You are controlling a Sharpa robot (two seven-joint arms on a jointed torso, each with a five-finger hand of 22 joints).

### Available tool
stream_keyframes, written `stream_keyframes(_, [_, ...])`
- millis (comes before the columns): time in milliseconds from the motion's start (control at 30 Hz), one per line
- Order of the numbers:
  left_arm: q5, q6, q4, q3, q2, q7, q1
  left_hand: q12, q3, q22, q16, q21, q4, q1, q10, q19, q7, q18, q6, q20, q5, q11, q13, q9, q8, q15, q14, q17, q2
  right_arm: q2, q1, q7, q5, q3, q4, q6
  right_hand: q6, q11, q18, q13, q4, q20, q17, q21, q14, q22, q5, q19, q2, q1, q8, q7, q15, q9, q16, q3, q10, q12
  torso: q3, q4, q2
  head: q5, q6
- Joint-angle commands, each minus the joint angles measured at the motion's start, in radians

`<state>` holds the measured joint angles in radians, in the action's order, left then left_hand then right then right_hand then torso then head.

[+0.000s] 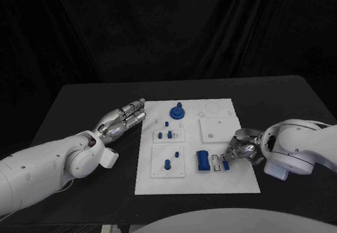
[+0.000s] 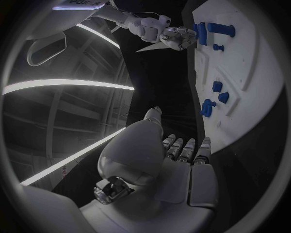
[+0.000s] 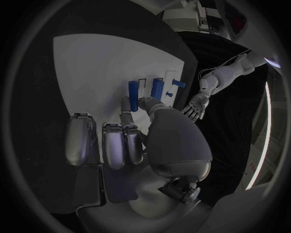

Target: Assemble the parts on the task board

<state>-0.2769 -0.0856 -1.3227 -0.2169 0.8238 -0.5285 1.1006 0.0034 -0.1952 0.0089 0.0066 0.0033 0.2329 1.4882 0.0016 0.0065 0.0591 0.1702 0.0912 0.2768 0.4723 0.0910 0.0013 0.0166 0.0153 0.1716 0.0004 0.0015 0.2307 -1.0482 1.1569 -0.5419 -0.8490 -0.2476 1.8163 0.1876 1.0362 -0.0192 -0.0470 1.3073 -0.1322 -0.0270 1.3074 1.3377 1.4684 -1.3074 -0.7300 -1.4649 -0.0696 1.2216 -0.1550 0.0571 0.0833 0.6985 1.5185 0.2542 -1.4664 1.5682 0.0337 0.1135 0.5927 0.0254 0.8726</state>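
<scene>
Covering most of the scene is a black table [image 1: 72, 108], matte and dark, and behind it black curtains [image 1: 161, 29] hang in folds across the whole back of the room. Dead centre on that surface lies the white task board [image 1: 197, 188], long side running away from the robot, with raised square panels on it. Blue parts are spread over the board: a round knobbed piece [image 1: 176, 113] at the far end, small pegs [image 1: 165, 134] mid-board, another peg [image 1: 167, 163] nearer, and a blue cylinder [image 1: 202, 160] lying flat toward the near right. The left hand [image 1: 121, 120] hangs just off the board's far left edge, fingers stretched out straight and apart, holding nothing. The right hand [image 1: 241, 148] is at the board's right edge, fingers curled down beside a slim blue piece [image 1: 226, 165] and the black brackets next to the cylinder; whether it actually pinches that piece, I cannot tell.
</scene>
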Motion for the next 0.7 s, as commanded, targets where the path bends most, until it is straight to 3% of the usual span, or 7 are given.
stream_keyframes(33, [0.006,-0.013,0.0,0.001,-0.003,-0.01,-0.001,-0.003,-0.001,0.001,-0.007,0.004,-0.005,0.009,-0.002,0.002,0.007,0.007,0.002,0.009,0.004,0.005,-0.001,0.001,0.005,0.009,0.0,-0.002,0.004,0.005,0.002,0.014,0.051,0.0,-0.002,0.033,0.003,0.003,-0.009,0.263,0.049,-0.004,0.153,-0.005,0.08,-0.189,0.012,-0.009,0.008,-0.007,-0.006,0.001,-0.004,0.002,0.002,0.054,-0.104,0.003,0.0002,-0.0018,0.001,-0.001,0.0])
stream_keyframes(233, [0.006,-0.014,0.001,0.001,-0.004,-0.009,-0.001,-0.003,-0.001,0.001,-0.007,0.004,-0.005,0.009,-0.002,0.002,0.007,0.007,0.002,0.009,0.004,0.005,-0.001,0.001,0.005,0.009,0.0,-0.002,0.004,0.021,0.001,0.019,0.054,0.0,-0.008,0.038,-0.005,0.003,-0.01,0.263,0.052,-0.004,0.152,-0.01,0.08,-0.188,0.036,-0.007,0.01,-0.018,-0.007,0.002,-0.004,0.004,0.001,0.06,-0.104,0.003,0.0015,-0.0051,0.001,-0.003,0.0])
stream_keyframes(500, [0.006,-0.017,0.001,0.001,-0.005,-0.007,-0.001,-0.003,-0.001,0.001,-0.007,0.004,-0.005,0.009,-0.002,0.002,0.007,0.007,0.002,0.009,0.004,0.005,-0.001,0.001,0.005,0.009,0.0,-0.002,0.004,0.041,0.001,0.018,0.055,0.0,-0.021,0.03,-0.014,0.005,-0.012,0.263,0.053,-0.005,0.148,-0.02,0.079,-0.185,0.066,-0.002,0.013,-0.03,-0.007,0.004,-0.006,0.006,-0.001,0.063,-0.104,0.003,-0.0008,-0.0032,0.0,-0.005,0.0])
stream_keyframes(700, [0.006,-0.018,0.002,0.001,-0.006,-0.006,-0.001,-0.003,0.0,0.001,-0.007,0.004,-0.008,0.01,-0.002,0.002,0.01,0.006,0.002,0.009,0.004,0.004,-0.001,0.001,0.005,0.009,0.0,-0.002,0.003,0.046,0.001,0.013,0.055,0.0,-0.023,0.015,-0.019,0.005,-0.014,0.263,0.052,-0.007,0.146,-0.03,0.079,-0.182,0.172,0.002,0.019,-0.055,-0.012,0.003,-0.006,0.009,-0.002,0.058,-0.104,0.003,-0.0006,-0.0048,0.0,-0.007,0.0])
